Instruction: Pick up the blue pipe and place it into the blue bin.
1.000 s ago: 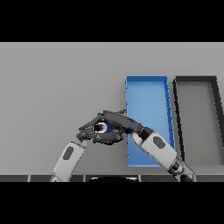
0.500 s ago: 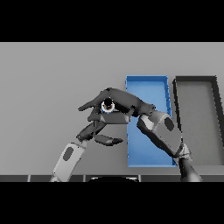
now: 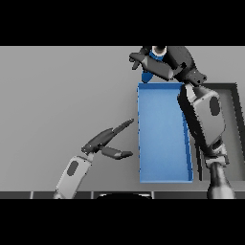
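Observation:
My right hand (image 3: 165, 62) is raised high at the far end of the blue bin (image 3: 160, 139), its fingers curled round the blue pipe (image 3: 152, 64). The pipe's pale ring-shaped end faces up, and its blue body shows between my fingers, well above the table. The bin is a long open tray, and its floor is bare. My left hand (image 3: 106, 141) is open, with straight fingers, over the table just left of the bin, holding nothing.
A dark bin (image 3: 235, 129) stands right of the blue bin, partly hidden behind my right forearm (image 3: 203, 119). The grey table (image 3: 57, 100) stretches to the left.
My right hand has lifted the pipe up and away from my left hand, toward the far end of the blue bin. My left hand has let go and opened.

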You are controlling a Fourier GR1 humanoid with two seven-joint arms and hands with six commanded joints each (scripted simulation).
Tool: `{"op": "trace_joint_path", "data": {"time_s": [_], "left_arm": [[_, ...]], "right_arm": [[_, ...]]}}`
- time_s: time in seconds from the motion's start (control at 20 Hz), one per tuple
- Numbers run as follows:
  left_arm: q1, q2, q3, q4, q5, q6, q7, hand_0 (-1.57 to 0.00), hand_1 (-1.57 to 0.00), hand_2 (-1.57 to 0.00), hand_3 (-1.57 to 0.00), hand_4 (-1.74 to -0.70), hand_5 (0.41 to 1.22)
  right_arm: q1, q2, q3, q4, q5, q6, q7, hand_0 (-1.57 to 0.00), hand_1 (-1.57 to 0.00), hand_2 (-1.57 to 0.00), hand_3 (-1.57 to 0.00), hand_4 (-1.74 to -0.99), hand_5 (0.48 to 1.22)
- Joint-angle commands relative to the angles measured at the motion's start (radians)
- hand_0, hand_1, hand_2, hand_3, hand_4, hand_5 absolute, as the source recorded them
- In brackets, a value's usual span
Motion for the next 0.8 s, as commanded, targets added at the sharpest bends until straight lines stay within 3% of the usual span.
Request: {"op": "trace_joint_path", "data": {"time_s": [0.0, 0.15, 0.45, 0.65, 0.75], "left_arm": [[-0.018, -0.001, 0.007, 0.013, -0.006, 0.006, 0.003, 0.0, 0.0, 0.0, 0.0, -0.88, 0.411], [-0.005, 0.012, 0.002, 0.022, -0.025, 0.009, -0.026, 0.0, 0.0, 0.0, 0.0, -0.87, 0.415], [0.022, 0.011, -0.008, -0.002, -0.009, 0.0, -0.036, 0.0, 0.0, 0.0, 0.0, -0.87, 0.422], [0.034, 0.013, -0.009, -0.012, -0.008, 0.002, -0.023, 0.0, 0.0, 0.0, 0.0, -0.88, 0.427], [0.043, 0.008, -0.014, -0.018, -0.009, 0.007, -0.016, 0.0, 0.0, 0.0, 0.0, -0.88, 0.427]], "right_arm": [[0.027, -0.021, -0.001, 0.009, 0.017, 0.004, 0.0, -1.57, -1.57, -1.57, -1.57, -1.741, 1.221], [0.129, -0.066, -0.027, 0.016, 0.015, 0.01, -0.003, -1.57, -1.57, -1.57, -1.57, -1.741, 1.221], [0.381, -0.104, -0.009, -0.076, 0.025, -0.033, 0.054, -1.57, -1.57, -1.57, -1.57, -1.741, 1.221], [0.537, -0.112, 0.017, -0.156, 0.054, -0.12, 0.118, -1.57, -1.57, -1.57, -1.57, -1.741, 1.221], [0.581, -0.149, 0.054, -0.164, 0.057, -0.181, 0.131, -1.57, -1.57, -1.57, -1.57, -1.741, 1.221]]}}
